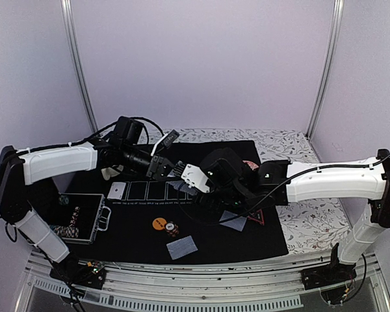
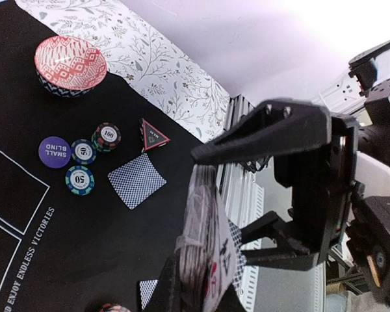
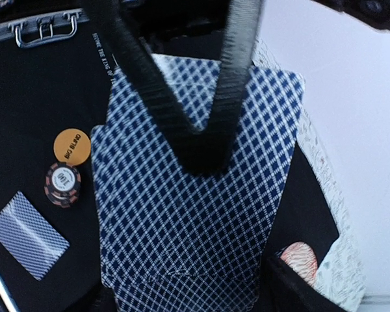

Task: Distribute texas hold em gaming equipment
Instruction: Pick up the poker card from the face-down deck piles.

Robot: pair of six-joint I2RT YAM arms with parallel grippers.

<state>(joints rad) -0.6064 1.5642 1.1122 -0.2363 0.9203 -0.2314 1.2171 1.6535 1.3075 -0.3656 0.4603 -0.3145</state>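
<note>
Cards point(image 2: 214, 260) sit fanned in our left gripper point(image 2: 211, 195), pinched at its fingertips; our right gripper point(image 3: 201, 153) hovers close over their backs, long axis along its fingers; its spread we cannot tell.

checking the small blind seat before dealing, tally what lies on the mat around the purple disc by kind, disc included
striped poker chips: 3
purple disc: 1
triangle marker: 1
face-down card: 1
total: 6
</note>
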